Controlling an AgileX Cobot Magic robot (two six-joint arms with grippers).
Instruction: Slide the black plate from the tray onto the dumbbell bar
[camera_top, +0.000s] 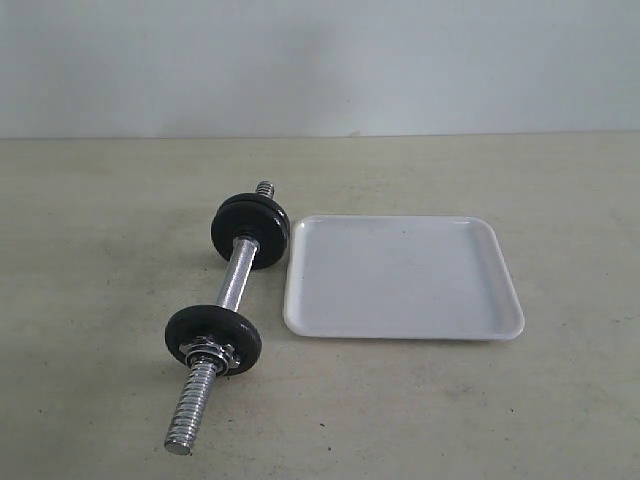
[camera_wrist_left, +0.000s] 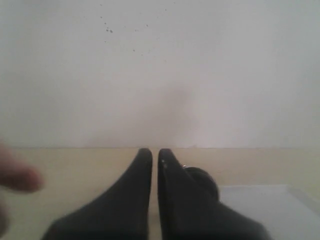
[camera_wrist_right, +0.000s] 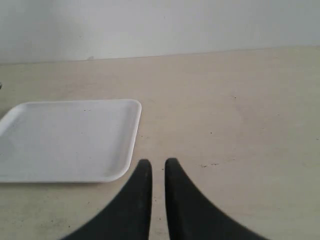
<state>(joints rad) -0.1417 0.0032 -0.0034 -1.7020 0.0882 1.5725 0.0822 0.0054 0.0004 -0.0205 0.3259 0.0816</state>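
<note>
The chrome steel dumbbell bar runs alongside the white plastic tray, carrying three round black iron plates. The left gripper, closed and empty like the right gripper, sits nearer.

In the left wrist view a dark round shape sits mostly hidden behind the right pincer; we cannot tell whether it is a black plate. A blurred pinkish blob is cut by that frame's edge, and we cannot name it. The tray shows there only as a soft corner, and the right wrist view crops it too. From the exterior camera, the far black plates cover part of the dumbbell bar.
</note>
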